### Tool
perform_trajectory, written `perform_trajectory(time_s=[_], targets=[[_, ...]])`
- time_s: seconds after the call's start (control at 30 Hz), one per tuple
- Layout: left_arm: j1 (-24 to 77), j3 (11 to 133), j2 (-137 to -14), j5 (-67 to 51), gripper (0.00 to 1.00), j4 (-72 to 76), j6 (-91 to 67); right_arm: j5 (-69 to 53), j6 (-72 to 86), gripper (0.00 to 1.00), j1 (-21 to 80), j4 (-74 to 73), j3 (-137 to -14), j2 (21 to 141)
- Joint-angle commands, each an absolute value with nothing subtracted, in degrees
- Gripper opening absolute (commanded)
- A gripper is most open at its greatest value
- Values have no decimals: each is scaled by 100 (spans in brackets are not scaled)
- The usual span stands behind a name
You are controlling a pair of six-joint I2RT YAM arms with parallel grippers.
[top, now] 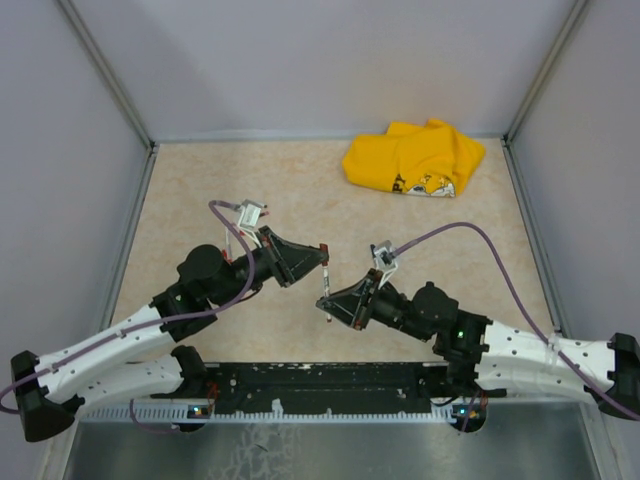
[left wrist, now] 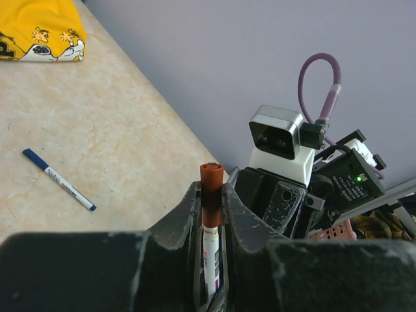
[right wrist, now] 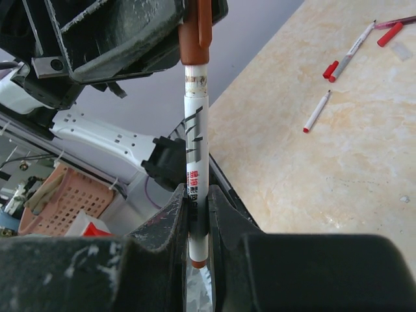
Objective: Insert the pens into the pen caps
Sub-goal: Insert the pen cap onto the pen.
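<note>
Pen (right wrist: 195, 149) between left and right jaws

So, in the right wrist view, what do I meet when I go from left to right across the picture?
pink basket → brown-capped pen, gripped upright in the right pincer → short white pen with a red tip → longer white pen with a red end → red cap
</note>
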State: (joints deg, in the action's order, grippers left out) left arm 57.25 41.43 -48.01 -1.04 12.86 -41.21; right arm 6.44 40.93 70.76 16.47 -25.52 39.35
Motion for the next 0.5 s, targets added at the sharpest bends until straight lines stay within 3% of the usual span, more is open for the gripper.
perform_trajectory(time_s=[0.0, 0.3, 0.47], targets=[[5757, 4156, -4859, -451, 19, 1525, -4222, 1044, 3931, 0, 7110, 1771, -2925, 3829], [5757, 4060, -4848, -586, 22, 1582, -4296, 1460, 3656, 0, 7109, 1237, -3363, 3830], [5757, 4069, -4813, -590, 39, 1545, -4279, 1490, 3581, 0, 7108, 1126, -3454, 3867]])
